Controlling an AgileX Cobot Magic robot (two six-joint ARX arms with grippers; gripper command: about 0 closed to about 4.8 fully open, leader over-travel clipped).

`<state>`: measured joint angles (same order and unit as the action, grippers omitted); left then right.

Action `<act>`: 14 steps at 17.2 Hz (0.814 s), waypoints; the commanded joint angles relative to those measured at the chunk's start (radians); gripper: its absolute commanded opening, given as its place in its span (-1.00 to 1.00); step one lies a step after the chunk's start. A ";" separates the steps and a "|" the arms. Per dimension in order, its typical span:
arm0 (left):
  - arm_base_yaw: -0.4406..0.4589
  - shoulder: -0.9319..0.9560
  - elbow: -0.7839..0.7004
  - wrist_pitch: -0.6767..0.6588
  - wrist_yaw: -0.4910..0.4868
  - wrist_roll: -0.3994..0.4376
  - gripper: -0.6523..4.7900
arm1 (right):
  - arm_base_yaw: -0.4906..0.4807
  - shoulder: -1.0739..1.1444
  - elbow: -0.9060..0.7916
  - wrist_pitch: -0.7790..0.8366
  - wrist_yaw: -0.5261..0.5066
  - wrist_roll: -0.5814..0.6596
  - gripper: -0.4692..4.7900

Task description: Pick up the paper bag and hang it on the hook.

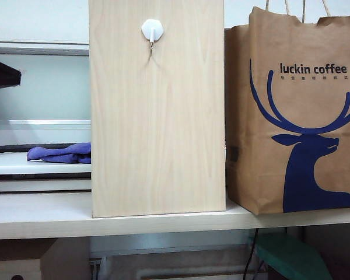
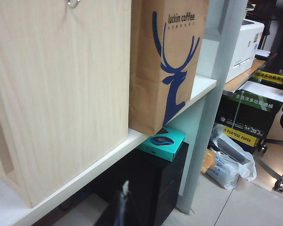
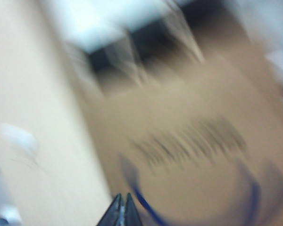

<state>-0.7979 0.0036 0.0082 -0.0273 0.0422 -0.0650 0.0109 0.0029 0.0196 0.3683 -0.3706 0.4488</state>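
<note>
The brown paper bag (image 1: 297, 116) with "luckin coffee" lettering and a blue deer stands upright on the pale shelf (image 1: 46, 219), touching the right side of the tall wood-grain board (image 1: 157, 128). The white hexagonal hook (image 1: 152, 30) sits near the board's top. Only my left gripper shows in the exterior view, at the left edge. In the left wrist view my left gripper (image 2: 123, 207) is shut and empty, low in front of the shelf, facing the board (image 2: 61, 94) and the bag (image 2: 167, 61). The right wrist view is blurred; my right gripper (image 3: 122, 209) is shut and empty, pointing at the bag (image 3: 193, 155) beside the hook (image 3: 19, 139).
A purple cloth (image 1: 61, 153) lies behind the board's left side. Below the shelf a teal mouse box (image 2: 162, 141) rests on a black cabinet. A grey post (image 2: 212, 94), a printer (image 2: 245, 47), paper cartons (image 2: 247, 113) and plastic bags (image 2: 226, 162) are off to the side.
</note>
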 commanded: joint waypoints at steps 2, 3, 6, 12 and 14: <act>0.000 0.000 0.001 0.006 0.007 0.002 -0.78 | -0.001 0.082 0.143 0.045 0.080 -0.086 -0.58; 0.000 0.000 0.001 0.006 0.007 0.002 -0.78 | 0.000 0.154 0.194 0.056 0.070 -0.118 -0.28; 0.000 0.000 0.001 0.006 0.007 0.002 -0.78 | 0.002 0.441 0.373 0.064 -0.033 -0.169 0.50; 0.001 0.000 0.001 0.006 0.005 0.002 -0.78 | 0.142 0.973 0.694 0.159 -0.055 -0.218 0.79; 0.002 0.000 0.001 0.006 0.005 0.002 -0.78 | 0.188 1.088 0.762 0.159 -0.051 -0.260 0.79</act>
<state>-0.7967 0.0036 0.0082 -0.0277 0.0422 -0.0650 0.1890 1.0649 0.7567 0.5144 -0.4217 0.2249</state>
